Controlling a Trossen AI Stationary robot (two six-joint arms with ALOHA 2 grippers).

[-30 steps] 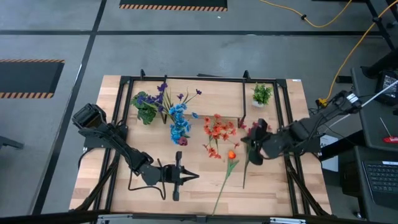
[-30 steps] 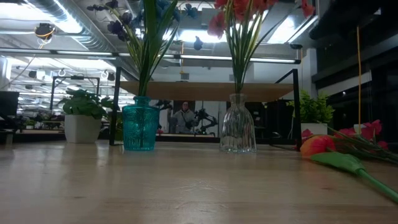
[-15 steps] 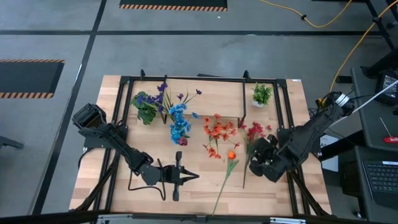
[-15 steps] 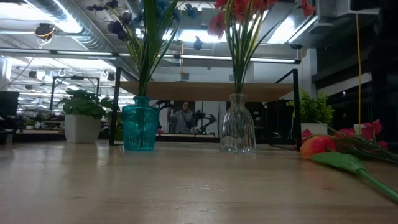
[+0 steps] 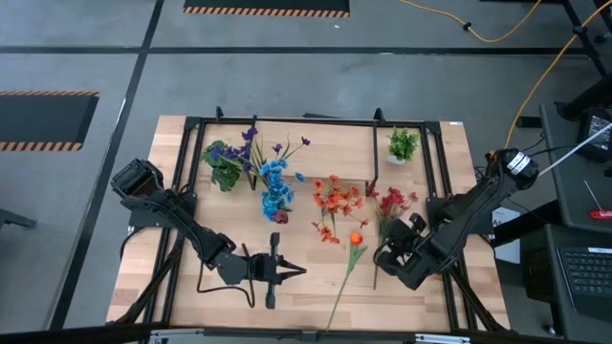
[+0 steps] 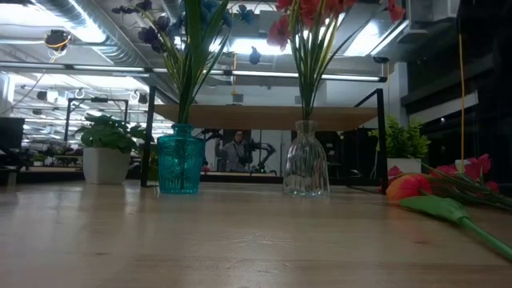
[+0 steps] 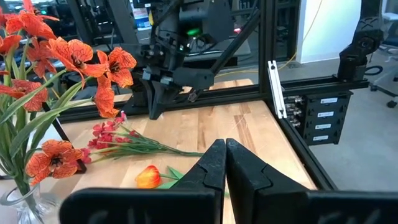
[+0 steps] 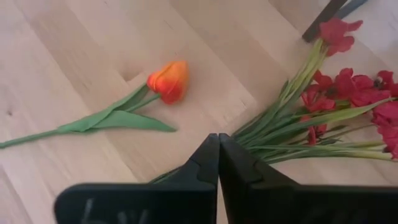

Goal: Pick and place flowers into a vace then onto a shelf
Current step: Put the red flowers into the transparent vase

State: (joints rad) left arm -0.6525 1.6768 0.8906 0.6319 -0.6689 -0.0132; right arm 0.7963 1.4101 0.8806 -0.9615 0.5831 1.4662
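A red spray of flowers point(image 5: 390, 205) lies on the table, its stems point(image 8: 283, 134) running toward the near edge. Left of it lies an orange bud point(image 5: 356, 238) on a long green stem. My right gripper point(image 8: 217, 138) is shut and slants down just over the red spray's stems point(image 5: 377, 268), touching nothing I can see. A blue vase point(image 6: 179, 163) holds blue and purple flowers and a clear vase point(image 6: 305, 169) holds orange-red ones. Both stand in front of the shelf point(image 6: 264, 117). My left gripper point(image 5: 302, 270) waits shut near the front edge.
Two small potted plants stand at the back, one on the left point(image 5: 225, 164) and one on the right point(image 5: 403, 145). A black frame point(image 5: 182, 191) runs around the table. Bare wood lies between the vases and the near edge point(image 6: 240, 240).
My right gripper has come down and toward the table's near edge, from over the red blooms to over their stems. It has rolled about its wrist and tipped further downward. The flowers and vases have not moved.
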